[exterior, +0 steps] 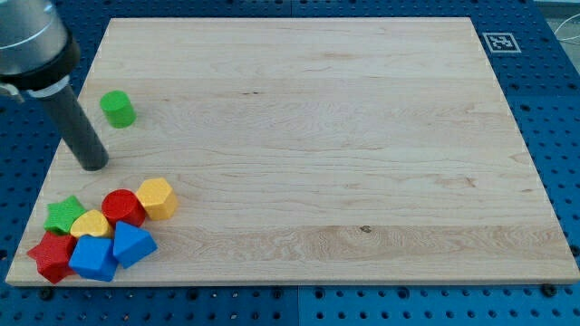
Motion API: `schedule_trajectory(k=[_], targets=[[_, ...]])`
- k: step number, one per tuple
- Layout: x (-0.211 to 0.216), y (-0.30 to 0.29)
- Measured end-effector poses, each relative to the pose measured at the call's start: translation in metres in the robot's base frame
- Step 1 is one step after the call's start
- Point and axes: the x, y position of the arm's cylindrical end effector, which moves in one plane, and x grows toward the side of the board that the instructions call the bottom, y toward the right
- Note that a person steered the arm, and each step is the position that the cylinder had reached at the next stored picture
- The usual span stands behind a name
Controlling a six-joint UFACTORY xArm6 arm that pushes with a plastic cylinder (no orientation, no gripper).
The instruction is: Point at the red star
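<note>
The red star [52,255] lies at the view's bottom left corner of the wooden board [308,136], in a tight cluster of blocks. My tip [93,165] stands on the board above that cluster, roughly a hundred pixels up and a little right of the red star, touching no block. Around the star lie a green star [64,215], a yellow heart [91,224], a red cylinder [122,207], a yellow hexagonal block [157,197], a blue cube [92,258] and a blue triangular block [133,243].
A green cylinder [117,108] stands alone near the board's left edge, above and right of my tip. A fiducial tag [498,42] sits at the board's top right corner. A blue pegboard [553,109] surrounds the board.
</note>
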Motion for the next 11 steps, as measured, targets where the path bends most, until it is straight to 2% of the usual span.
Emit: schedule_trajectory(k=[2,5,8,11], targets=[[0.032,-0.052],[0.05,-0.037],[0.056,-0.052],[0.131,-0.051]])
